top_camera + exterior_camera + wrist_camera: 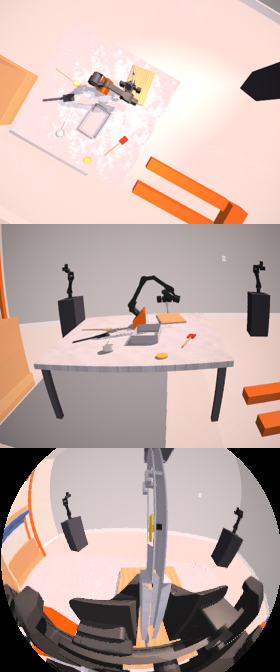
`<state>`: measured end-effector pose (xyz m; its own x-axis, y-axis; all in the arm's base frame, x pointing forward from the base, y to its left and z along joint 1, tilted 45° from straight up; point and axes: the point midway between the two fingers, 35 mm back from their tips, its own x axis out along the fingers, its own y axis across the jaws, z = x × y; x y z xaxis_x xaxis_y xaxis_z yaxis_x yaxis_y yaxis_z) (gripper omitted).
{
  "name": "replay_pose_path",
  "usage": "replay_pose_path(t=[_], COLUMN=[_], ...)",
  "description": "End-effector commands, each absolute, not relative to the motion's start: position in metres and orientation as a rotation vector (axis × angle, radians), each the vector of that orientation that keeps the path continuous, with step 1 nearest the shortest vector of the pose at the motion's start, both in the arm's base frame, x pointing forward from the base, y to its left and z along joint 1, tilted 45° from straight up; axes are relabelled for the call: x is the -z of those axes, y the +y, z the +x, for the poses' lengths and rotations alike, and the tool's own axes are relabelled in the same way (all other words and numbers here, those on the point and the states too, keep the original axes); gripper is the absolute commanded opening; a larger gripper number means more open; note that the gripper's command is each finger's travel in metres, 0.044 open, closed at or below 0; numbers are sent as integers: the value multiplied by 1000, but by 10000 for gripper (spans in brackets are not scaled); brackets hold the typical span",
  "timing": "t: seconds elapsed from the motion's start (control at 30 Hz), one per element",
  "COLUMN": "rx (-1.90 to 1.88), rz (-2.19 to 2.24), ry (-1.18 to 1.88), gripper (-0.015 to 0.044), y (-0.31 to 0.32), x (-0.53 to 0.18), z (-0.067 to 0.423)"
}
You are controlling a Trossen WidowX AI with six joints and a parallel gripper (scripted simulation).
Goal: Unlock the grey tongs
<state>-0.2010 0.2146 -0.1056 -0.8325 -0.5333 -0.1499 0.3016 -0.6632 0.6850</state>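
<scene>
We note the roasting tin left of centre on the table. Right of it, the gripper pinches the grey tongs, which hang tips down above the wooden board.

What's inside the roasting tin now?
Nothing shows inside the roasting tin, only its pale floor. The grey tongs hang from the gripper above the wooden board.

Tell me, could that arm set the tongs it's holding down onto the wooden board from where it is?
Probably yes. The gripper is shut on the grey tongs, which hang tips down right above the wooden board, and nothing stands between them.
</scene>
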Motion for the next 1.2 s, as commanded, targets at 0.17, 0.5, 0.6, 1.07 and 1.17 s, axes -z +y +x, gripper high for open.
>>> replay_pose_path(t=[0.17, 0.5, 0.6, 1.07, 1.17], rx=[2472, 2466, 2416, 1999, 1921], rz=[460, 466, 522, 1054, 1172], ry=[-925, -923, -908, -715, -658], gripper=[-150, -150, -150, -150, -150], y=[216, 216, 212, 191, 190], x=[105, 105, 106, 111, 111], z=[-201, -202, -204, -217, -220])
